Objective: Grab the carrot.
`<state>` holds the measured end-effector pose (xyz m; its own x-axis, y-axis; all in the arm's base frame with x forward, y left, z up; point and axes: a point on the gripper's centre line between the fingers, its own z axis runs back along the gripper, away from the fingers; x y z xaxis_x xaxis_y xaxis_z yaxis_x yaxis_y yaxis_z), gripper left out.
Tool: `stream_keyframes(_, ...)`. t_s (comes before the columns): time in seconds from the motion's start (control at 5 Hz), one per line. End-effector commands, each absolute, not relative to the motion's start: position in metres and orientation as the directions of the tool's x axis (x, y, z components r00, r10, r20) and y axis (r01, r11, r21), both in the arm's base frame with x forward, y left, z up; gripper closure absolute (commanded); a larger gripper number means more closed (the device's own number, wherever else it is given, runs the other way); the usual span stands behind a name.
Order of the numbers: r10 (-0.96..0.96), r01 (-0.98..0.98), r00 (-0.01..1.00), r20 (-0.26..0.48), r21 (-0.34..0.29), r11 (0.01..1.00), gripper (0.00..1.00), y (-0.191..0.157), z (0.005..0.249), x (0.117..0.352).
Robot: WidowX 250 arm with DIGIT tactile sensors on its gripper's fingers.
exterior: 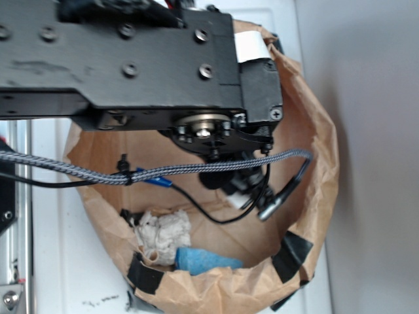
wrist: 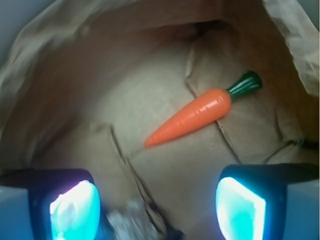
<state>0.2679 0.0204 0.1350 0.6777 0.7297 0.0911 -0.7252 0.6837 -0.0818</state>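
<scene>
Inside the brown paper bag [exterior: 314,140], the carrot [wrist: 192,116] lies on the creased bottom, untouched, ahead of the gripper [wrist: 157,202], whose jaws stand wide apart. No readable writing shows.

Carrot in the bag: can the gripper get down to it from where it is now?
Probably yes. In the wrist view the carrot lies alone on the bag floor, ahead of the open gripper, with nothing between them. The cloth and blue cone sit apart at the bag's edge.
</scene>
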Motion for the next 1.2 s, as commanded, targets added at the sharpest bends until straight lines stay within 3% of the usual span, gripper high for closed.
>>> stream_keyframes(0.0, 0.881, -0.893, 0.420, 0.216, -0.076, 0.444, 0.00, 0.066, 0.098, 0.307)
stream_keyframes(0.2, 0.883, -0.904, 0.405, 0.238, -0.043, 0.426, 0.00, 0.073, 0.075, 0.313)
stream_keyframes(0.4, 0.861, -0.865, 0.487, 0.146, -0.060, 0.499, 0.00, 0.076, 0.057, 0.301)
stream_keyframes(1.0, 0.861, -0.865, 0.487, 0.146, -0.060, 0.499, 0.00, 0.076, 0.057, 0.301)
